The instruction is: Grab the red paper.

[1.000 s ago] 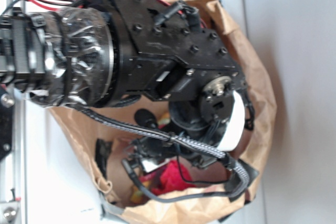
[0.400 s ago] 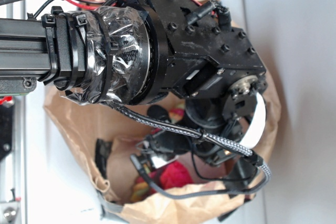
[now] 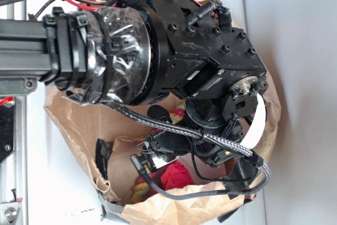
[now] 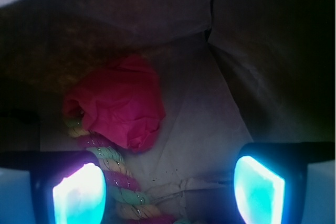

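The gripper [image 4: 169, 184] is seen with its jaws spread apart inside the brown paper bag [image 3: 263, 104]. The red paper [image 4: 121, 106] lies ahead, touching the twisted rope [image 4: 118, 184]. No writing can be read.

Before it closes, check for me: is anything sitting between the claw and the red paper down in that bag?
Nothing visible blocks it. The open claw looks onto the red paper with bare bag floor between. The twisted rope lies against the paper's near edge, by the left finger.
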You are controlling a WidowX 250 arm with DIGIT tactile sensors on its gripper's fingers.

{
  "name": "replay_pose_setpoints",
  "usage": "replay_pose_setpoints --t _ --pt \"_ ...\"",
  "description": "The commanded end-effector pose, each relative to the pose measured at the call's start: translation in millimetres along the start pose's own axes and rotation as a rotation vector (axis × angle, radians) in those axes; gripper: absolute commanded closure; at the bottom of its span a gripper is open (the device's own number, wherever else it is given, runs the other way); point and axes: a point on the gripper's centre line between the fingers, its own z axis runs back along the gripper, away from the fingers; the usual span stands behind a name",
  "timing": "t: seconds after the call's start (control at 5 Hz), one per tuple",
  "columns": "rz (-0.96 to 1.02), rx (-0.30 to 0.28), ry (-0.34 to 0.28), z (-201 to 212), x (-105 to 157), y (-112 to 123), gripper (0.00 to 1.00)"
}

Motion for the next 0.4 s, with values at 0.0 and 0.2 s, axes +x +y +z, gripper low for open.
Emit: replay_pose_setpoints --t 0.0,0.2 --pt "-0.024 0.055 -0.019 15 18 1 0.00" --pt "-0.091 0.047 -0.012 11 34 -12 0.00"
